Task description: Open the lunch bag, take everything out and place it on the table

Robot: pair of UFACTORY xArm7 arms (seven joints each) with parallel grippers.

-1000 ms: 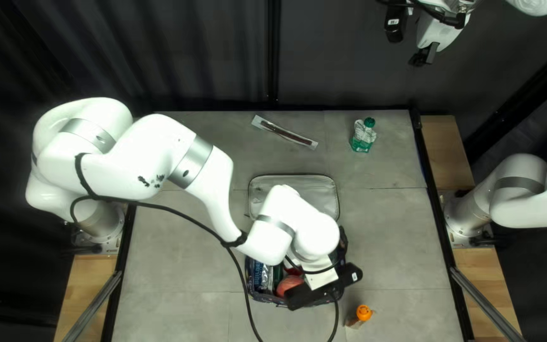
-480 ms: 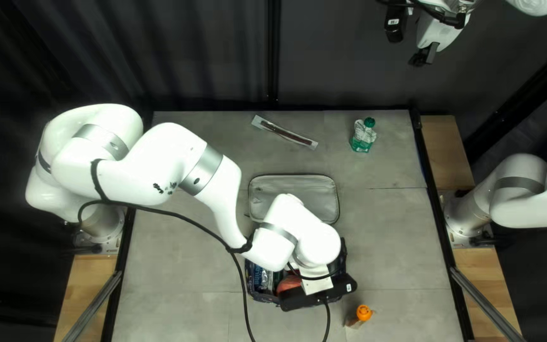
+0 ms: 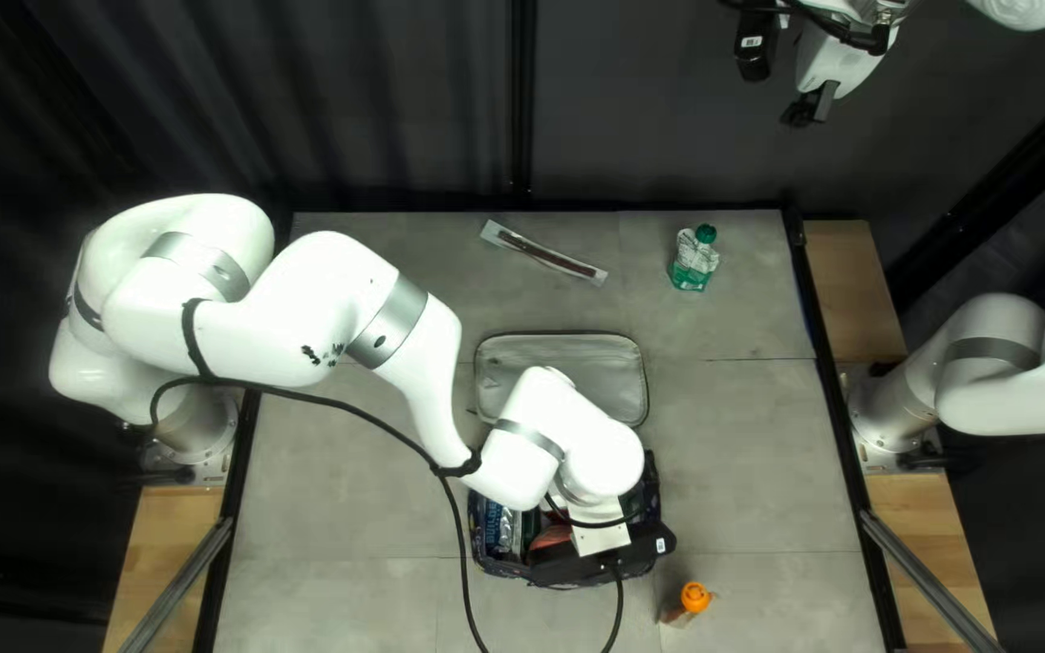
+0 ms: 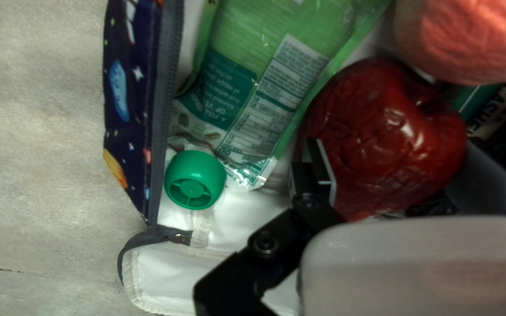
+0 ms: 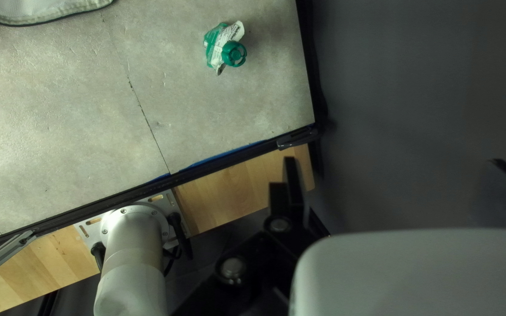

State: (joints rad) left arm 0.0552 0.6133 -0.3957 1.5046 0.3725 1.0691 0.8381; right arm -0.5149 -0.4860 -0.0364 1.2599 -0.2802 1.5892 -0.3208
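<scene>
The left tool (image 4: 389,175) is down in the open bag (image 4: 134,109) at the worktop's (image 3: 350,508) near edge, clamped on a glossy red lump (image 4: 384,127). The grasp looks made, so the next move calls for a straight lift clear of the rim. Only the left wrist view shows that grip and the green pouch (image 4: 253,79) beside it; the top left view shows a bottle (image 3: 693,599) already out, and the right tool (image 5: 393,171) hangs wide open, raised.

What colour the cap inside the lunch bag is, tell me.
The cap is green; left wrist view.
</scene>
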